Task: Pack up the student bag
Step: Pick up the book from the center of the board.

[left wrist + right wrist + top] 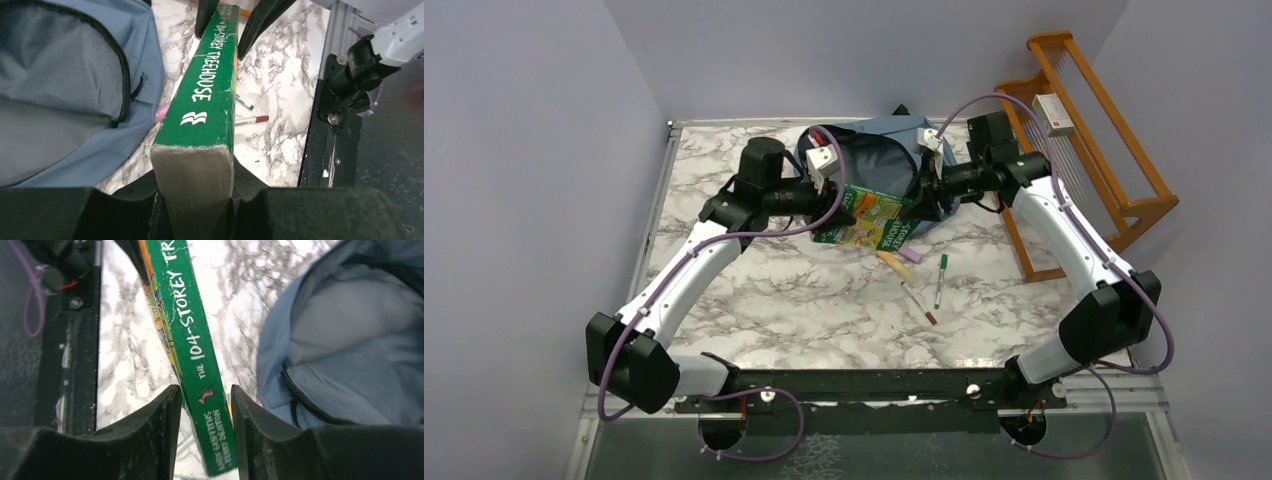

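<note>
The student bag (879, 160) lies unzipped on the tabletop (754, 300), just beyond and between both claws. The left claw (836, 210) is clamped on one end of the green book (869, 222). The right claw (202, 395) straddles the other end, but its grip cannot be confirmed. Good practice is to hold the book level, tip it into the grey mouth and clear the zipper edge.

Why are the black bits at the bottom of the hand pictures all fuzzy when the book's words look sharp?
Left wrist view: the fingers sit right at the lens, so they blur; the book lettering is crisp. Right wrist view: same soft fingers, and the student bag looks hazy. Top view: even light, all sharp.
</note>
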Action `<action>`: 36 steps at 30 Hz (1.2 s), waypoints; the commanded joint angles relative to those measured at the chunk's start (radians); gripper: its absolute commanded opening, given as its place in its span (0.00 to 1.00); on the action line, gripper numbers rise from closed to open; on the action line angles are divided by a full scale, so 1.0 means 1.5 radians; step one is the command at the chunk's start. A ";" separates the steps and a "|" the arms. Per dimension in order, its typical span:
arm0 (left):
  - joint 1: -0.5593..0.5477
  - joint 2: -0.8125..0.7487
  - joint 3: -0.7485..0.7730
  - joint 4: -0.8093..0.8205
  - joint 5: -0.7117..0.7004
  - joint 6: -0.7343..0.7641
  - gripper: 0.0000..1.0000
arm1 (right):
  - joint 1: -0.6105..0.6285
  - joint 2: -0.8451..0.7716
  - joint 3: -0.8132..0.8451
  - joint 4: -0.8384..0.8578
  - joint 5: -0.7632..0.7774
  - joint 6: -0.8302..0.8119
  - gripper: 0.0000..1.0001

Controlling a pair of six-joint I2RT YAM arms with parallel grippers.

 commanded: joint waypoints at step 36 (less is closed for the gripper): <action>0.130 -0.136 -0.119 0.028 -0.559 -0.223 0.00 | 0.197 0.288 0.077 0.449 0.777 0.385 0.69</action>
